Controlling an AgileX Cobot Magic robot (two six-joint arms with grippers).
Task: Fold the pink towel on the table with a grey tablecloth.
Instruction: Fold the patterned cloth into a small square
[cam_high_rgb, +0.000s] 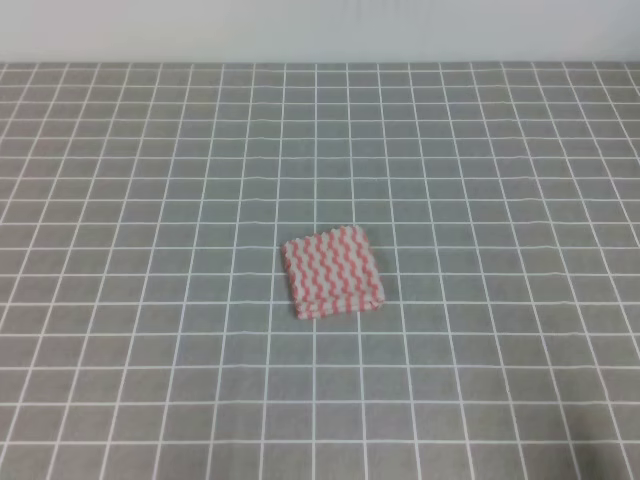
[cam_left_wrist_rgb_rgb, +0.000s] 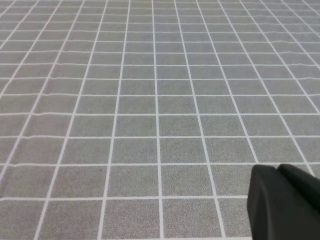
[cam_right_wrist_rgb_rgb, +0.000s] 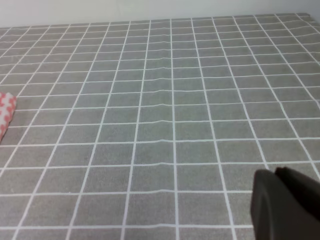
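Although neither arm appeared in the exterior high view, the pink towel (cam_high_rgb: 332, 271) lay there as a small, layered square near the middle of the table with a grey tablecloth (cam_high_rgb: 150, 180), its stacked edges showing along the near and left sides. Judged from this, the folding looked complete or nearly so. In the left wrist view only a dark corner of the left tool (cam_left_wrist_rgb_rgb: 285, 202) was visible at lower right, with bare gridded cloth ahead of it and no towel in sight; whether it was wide or narrow could not be told. In the right wrist view the right tool (cam_right_wrist_rgb_rgb: 285, 205) likewise showed only a dark corner, its opening undeterminable, and a sliver of the towel (cam_right_wrist_rgb_rgb: 6, 114) lay far to the left of it, well apart.

Risks, as a judgement: a further approach might snag the top layer and undo the stack, since the cloth is thin; a low tool might also pinch the slightly rippled tablecloth and drag it.
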